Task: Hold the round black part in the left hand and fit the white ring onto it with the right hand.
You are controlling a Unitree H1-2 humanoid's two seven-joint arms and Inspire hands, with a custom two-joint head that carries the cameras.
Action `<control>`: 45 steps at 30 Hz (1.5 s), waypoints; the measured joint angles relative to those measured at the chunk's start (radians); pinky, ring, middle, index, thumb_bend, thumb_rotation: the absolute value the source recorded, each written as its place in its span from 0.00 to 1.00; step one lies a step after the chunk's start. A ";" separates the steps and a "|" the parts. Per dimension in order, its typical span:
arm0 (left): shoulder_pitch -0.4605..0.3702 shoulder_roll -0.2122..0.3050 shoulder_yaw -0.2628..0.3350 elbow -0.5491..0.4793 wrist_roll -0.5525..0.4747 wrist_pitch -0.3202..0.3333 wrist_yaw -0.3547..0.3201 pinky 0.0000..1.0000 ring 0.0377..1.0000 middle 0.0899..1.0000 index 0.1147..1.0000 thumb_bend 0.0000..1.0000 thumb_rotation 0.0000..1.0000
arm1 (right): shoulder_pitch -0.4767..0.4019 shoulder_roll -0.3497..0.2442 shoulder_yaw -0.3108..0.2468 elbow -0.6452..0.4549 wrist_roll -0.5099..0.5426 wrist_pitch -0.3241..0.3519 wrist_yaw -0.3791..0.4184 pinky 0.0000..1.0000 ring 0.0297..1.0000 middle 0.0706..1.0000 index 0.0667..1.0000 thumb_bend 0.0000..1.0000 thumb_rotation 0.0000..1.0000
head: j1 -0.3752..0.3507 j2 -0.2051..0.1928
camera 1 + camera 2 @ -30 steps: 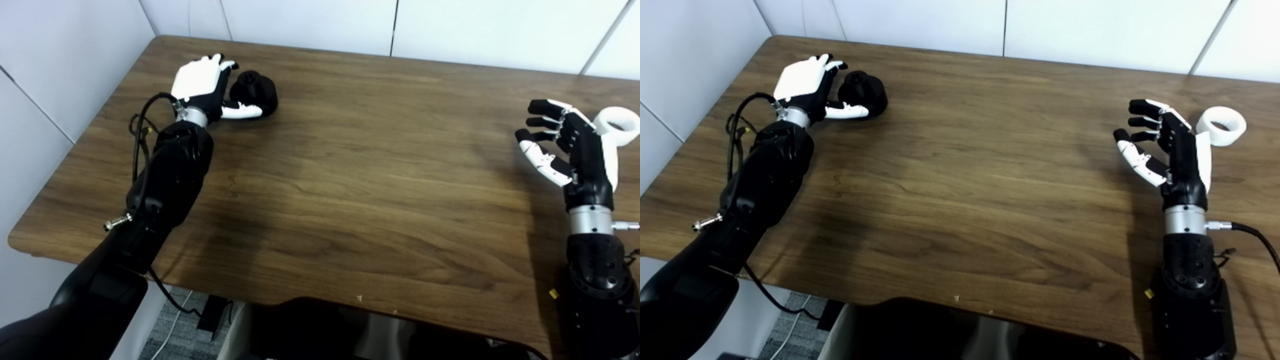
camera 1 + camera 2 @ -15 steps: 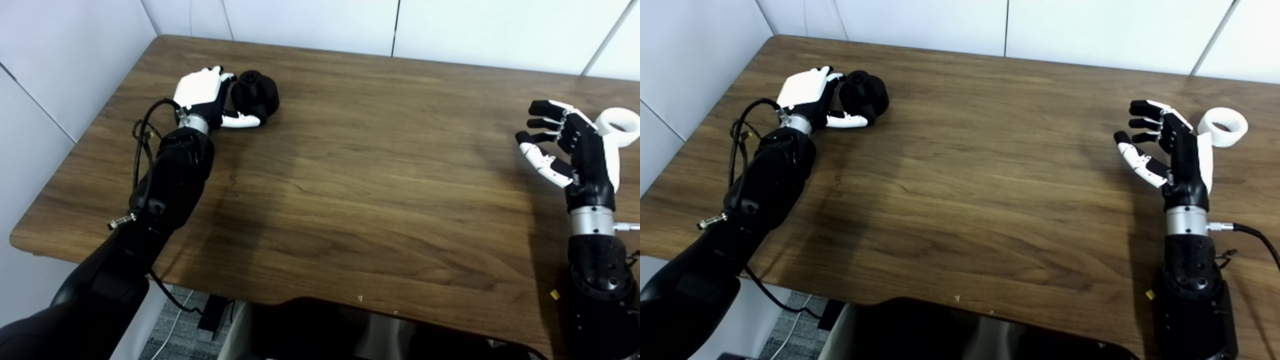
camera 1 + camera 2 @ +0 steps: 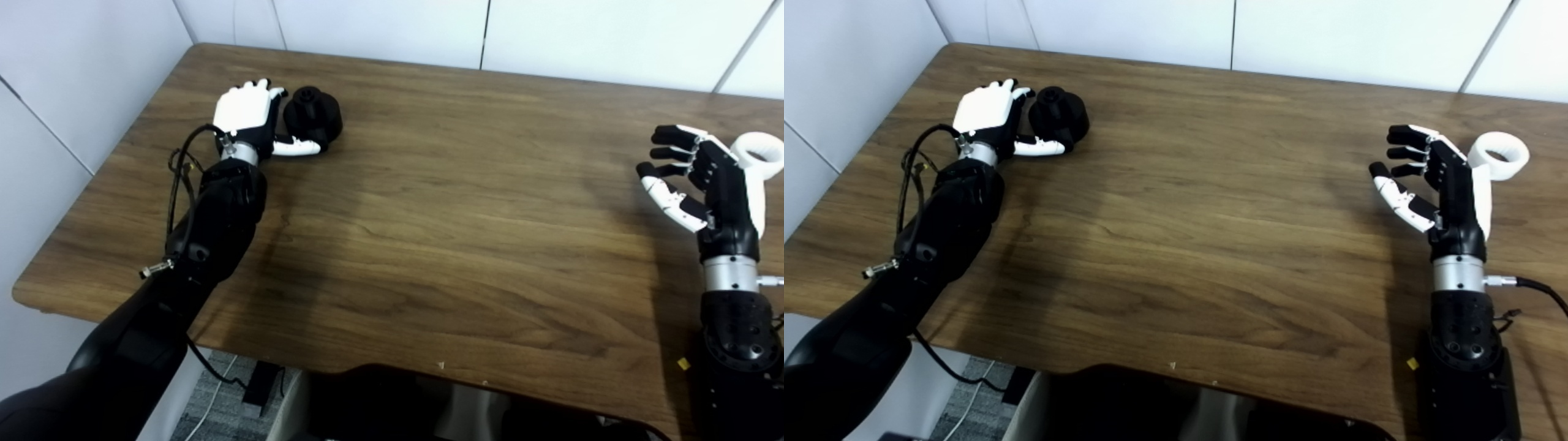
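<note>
table (image 3: 1200, 202): brown wood | black part (image 3: 1059, 116) far-left | white ring (image 3: 1497, 155) far-right

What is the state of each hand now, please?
Left hand: open beside the black part; not gripping it.
Right hand: partly closed, holding nothing; white ring lies behind it.

Brown wood-grain table (image 3: 1213, 214), black round part (image 3: 1058, 116), white ring (image 3: 1499, 155), black-and-white left hand (image 3: 989, 116) and right hand (image 3: 1439, 184), white walls (image 3: 1335, 37).

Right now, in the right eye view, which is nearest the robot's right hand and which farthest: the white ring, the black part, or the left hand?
1. white ring, just behind the right hand
2. round black part, far left
3. left hand, beside it, farther left
</note>
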 measured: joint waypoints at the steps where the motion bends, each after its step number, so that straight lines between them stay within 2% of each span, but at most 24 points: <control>1: -0.001 -0.004 0.000 0.009 -0.002 -0.001 0.015 1.00 1.00 1.00 0.87 1.00 0.64 | 0.001 0.000 0.000 -0.001 0.000 0.000 0.001 0.54 0.64 0.67 0.66 0.47 0.17 | -0.002 0.002; 8: -0.017 -0.034 0.010 0.064 -0.025 -0.003 0.084 1.00 1.00 1.00 0.89 1.00 0.66 | 0.007 -0.005 -0.001 -0.007 0.001 0.000 0.002 0.53 0.64 0.67 0.66 0.48 0.18 | -0.008 0.006; 11: -0.024 -0.039 0.006 0.073 -0.032 -0.001 0.087 1.00 1.00 1.00 0.89 1.00 0.66 | 0.008 -0.008 -0.001 -0.008 0.001 0.000 0.002 0.54 0.65 0.67 0.66 0.48 0.19 | -0.011 0.008; 21: -0.041 -0.051 0.003 0.104 -0.073 -0.011 0.117 1.00 1.00 1.00 0.87 1.00 0.58 | 0.013 -0.018 -0.001 -0.014 -0.001 0.000 0.002 0.56 0.66 0.68 0.66 0.48 0.20 | -0.020 0.015; 30: -0.053 -0.065 0.010 0.130 -0.121 -0.032 0.143 1.00 1.00 1.00 0.76 1.00 0.54 | 0.025 -0.022 -0.005 -0.030 -0.001 0.002 0.004 0.56 0.66 0.68 0.66 0.48 0.20 | -0.026 0.023; 34: -0.056 -0.069 0.010 0.138 -0.130 -0.037 0.165 1.00 1.00 1.00 0.70 1.00 0.53 | 0.031 -0.024 -0.011 -0.039 -0.001 0.007 0.011 0.56 0.66 0.68 0.65 0.48 0.16 | -0.026 0.026; 38: -0.064 -0.071 0.009 0.147 -0.135 -0.039 0.177 1.00 1.00 1.00 0.65 1.00 0.47 | 0.032 -0.023 -0.012 -0.040 -0.003 0.008 0.012 0.55 0.65 0.67 0.65 0.48 0.19 | -0.026 0.028; 45: -0.068 -0.072 0.009 0.139 -0.153 -0.033 0.181 1.00 1.00 1.00 0.62 0.98 0.43 | 0.046 -0.023 -0.014 -0.061 -0.013 0.042 0.015 0.57 0.67 0.68 0.66 0.48 0.16 | -0.026 0.031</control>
